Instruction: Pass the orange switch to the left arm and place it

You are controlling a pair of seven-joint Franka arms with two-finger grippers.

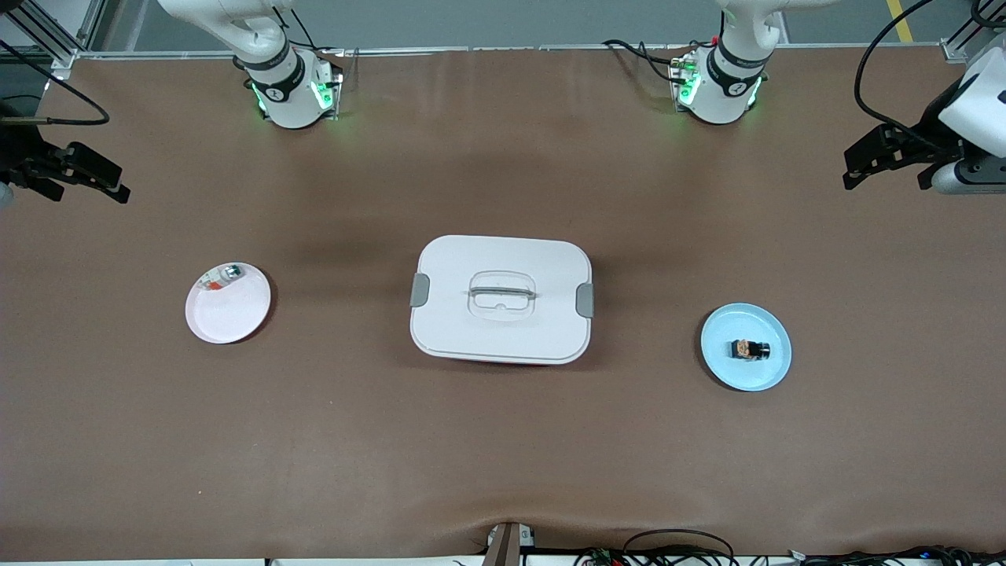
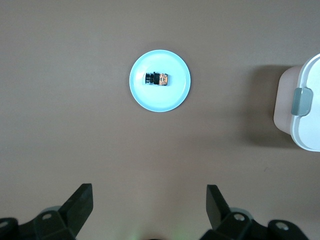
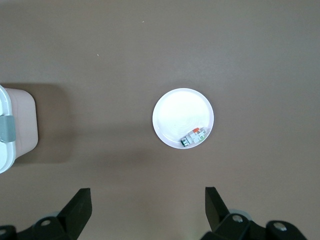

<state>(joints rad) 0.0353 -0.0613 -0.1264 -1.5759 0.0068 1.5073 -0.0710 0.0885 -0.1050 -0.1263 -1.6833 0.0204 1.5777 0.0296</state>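
small dark piece on blue plate [image 1: 770, 376], box [image 1: 501, 263] mid-table

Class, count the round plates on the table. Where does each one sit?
2. The blue plate lies toward the left arm's end of the table; the white plate lies toward the right arm's end. The box sits between them.

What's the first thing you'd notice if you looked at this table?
The big white box in the middle of the table grabs the eye first. Toward the left arm's end sits a blue plate with a tiny dark piece on it. Toward the right arm's end a white plate holds a small silvery piece.
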